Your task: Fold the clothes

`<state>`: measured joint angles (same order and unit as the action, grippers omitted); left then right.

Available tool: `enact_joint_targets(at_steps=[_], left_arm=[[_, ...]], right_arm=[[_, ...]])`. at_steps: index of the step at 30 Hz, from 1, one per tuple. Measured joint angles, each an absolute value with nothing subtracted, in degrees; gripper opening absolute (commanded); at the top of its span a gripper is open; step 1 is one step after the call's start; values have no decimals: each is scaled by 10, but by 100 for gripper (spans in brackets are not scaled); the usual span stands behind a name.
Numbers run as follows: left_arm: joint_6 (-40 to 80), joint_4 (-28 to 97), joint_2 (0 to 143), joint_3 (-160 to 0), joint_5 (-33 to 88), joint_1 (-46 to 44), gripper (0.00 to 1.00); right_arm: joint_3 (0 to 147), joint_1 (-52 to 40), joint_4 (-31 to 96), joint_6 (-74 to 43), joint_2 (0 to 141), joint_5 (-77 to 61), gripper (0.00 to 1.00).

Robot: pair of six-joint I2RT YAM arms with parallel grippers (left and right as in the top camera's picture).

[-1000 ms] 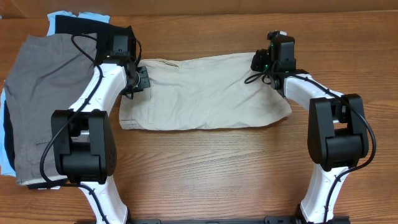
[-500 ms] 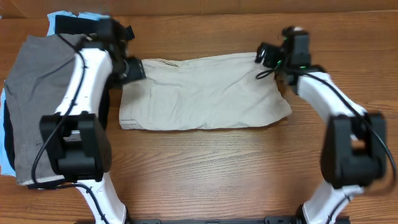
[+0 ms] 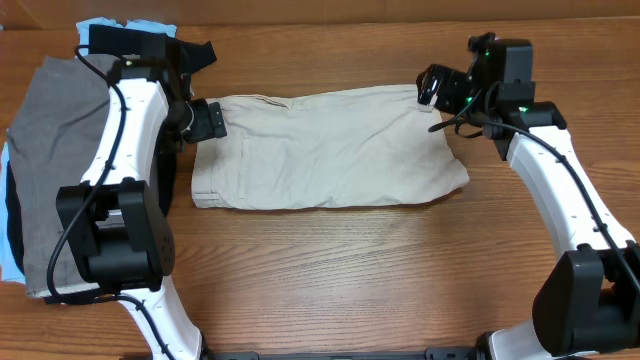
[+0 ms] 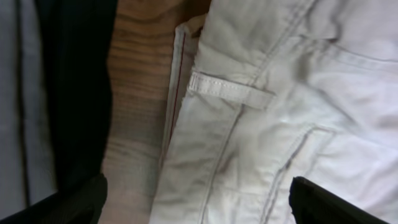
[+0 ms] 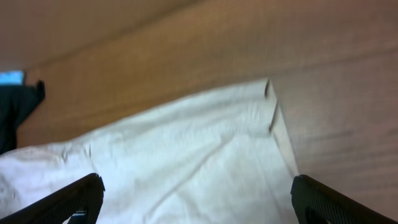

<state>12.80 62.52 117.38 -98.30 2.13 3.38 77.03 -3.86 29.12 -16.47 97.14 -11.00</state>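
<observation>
Since both pairs of fingers are spread wide with nothing between them, I'd guess the step is pinching the far edge of the khaki shorts. To do it well, each side should catch every layer at its corner and lift evenly (otherwise the fold skews). The shorts lie flat mid-table, just right of the grey pile. The left gripper is over the far-left waistband, with the belt loop just ahead of its fingers. The right gripper hangs by the far-right corner, which sits ahead of its 2 fingers, not between them.
</observation>
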Motion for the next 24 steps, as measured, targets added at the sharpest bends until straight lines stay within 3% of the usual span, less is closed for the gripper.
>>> enact_joint_targets(at_steps=[20, 24], left_arm=[[114, 429, 1174, -813, 31, 53, 100], [113, 389, 1171, -792, 44, 53, 96]], right_arm=[[770, -42, 369, -165, 971, -118, 100], [770, -42, 370, -165, 971, -118, 100]])
